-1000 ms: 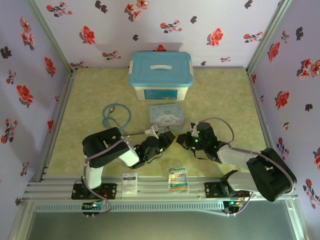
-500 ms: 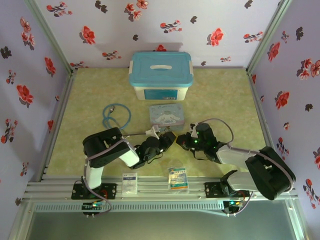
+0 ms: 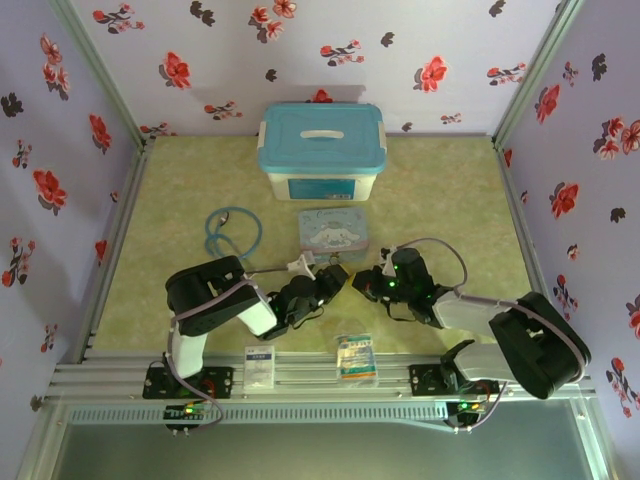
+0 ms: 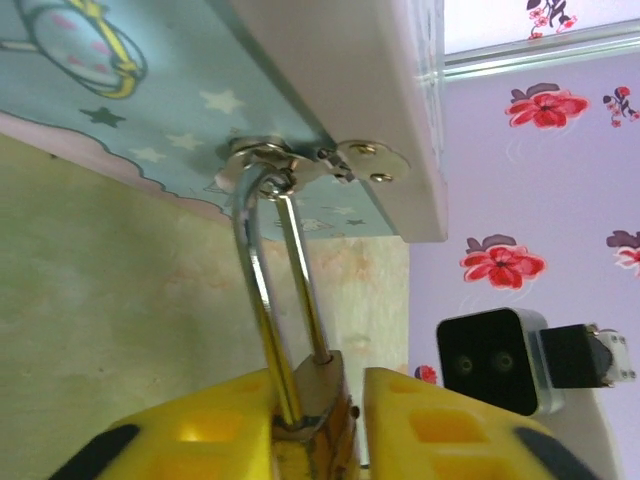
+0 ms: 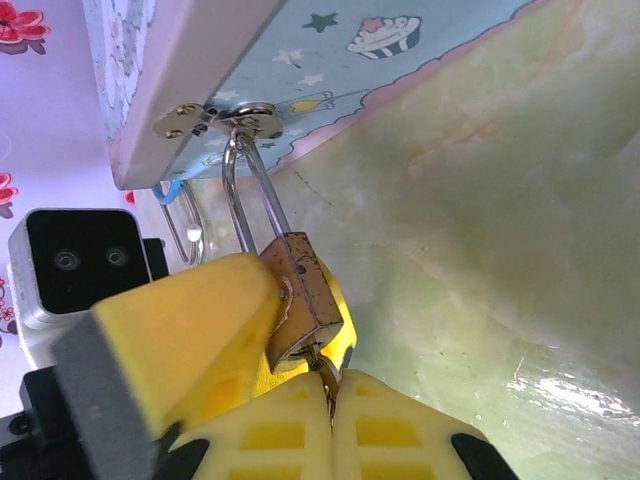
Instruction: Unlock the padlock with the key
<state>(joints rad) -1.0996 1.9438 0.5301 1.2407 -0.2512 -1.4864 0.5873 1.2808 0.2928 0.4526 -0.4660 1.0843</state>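
**End effectors.** The left gripper (image 4: 318, 415) is narrow, with its yellow fingers clamped on the two sides of the padlock (image 4: 320, 385) body. The right gripper (image 5: 332, 425) has its fingers pressed together just under the padlock's base, pinching the key (image 5: 322, 368). Only a sliver of grey metal shows between the fingertips and the body. In the top view the grippers meet tip to tip mid-table, the left at 9 o'clock of the joint and the right at 3 o'clock.

**Clearances.**
- The tin (image 3: 333, 230) lies just at 12 o'clock of the grippers.
- The tin's near edge carries the hasp (image 4: 262, 160), and the shackle passes through it.
- The box (image 3: 322, 150) stands beyond the tin at 12 o'clock, apart from it.
- The stethoscope (image 3: 232, 230) lies at 10 o'clock, with one end near the left gripper.
- Two packets (image 3: 356, 357) lie at 6 o'clock, by the rail.
- Bare table (image 3: 450, 200) opens at 1 to 2 o'clock, up to the right wall.

**Padlock.** The brass body is dull and dark-spotted. The shackle is long, thin and bright steel, and both legs reach the body. Whether the body touches the table cannot be told.
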